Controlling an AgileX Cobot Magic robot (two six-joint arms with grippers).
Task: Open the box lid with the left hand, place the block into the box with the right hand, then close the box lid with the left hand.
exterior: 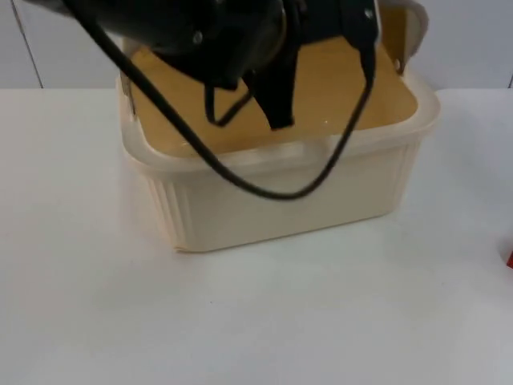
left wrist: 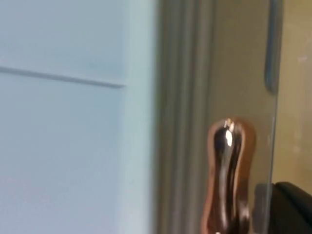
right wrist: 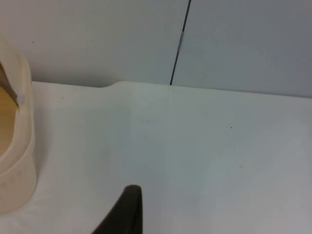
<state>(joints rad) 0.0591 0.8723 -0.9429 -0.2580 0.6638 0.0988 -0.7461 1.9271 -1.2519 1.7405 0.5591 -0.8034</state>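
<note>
Left gripper (exterior: 276, 108) is hanging right over the box (exterior: 280, 200), its black tip pointing down above the tan inside, near the middle and a touch toward the front rim; whether it is clenched, released or touching the box, I cannot tell from here. From the left wrist view the gripper sits beside a shiny copper-brown knob (left wrist: 229, 180), upright against the tan surface, with the box's ribbed cream rim (left wrist: 183, 117) just beside it and the grey partition wall (left wrist: 63, 117) beyond. Back in the top view, the box stands open, its tan inside showing within the cream rim, and at the back right corner a cream flap (exterior: 405, 32) stands up, tan on its inner face. The box is set at the back of the white table (exterior: 256, 321), turned a little so its front left corner points forward. Lots of open table in front of it and to both sides. Out at the right edge of the top view, a red sliver (exterior: 510, 257) pokes in, well apart from the box, too little of it to say what it is. Right gripper (right wrist: 127, 214) waits high over bare table off the box's right side, the box's rounded corner (right wrist: 17, 146) near it, the wall behind; gripping or loose, I cannot tell.
</note>
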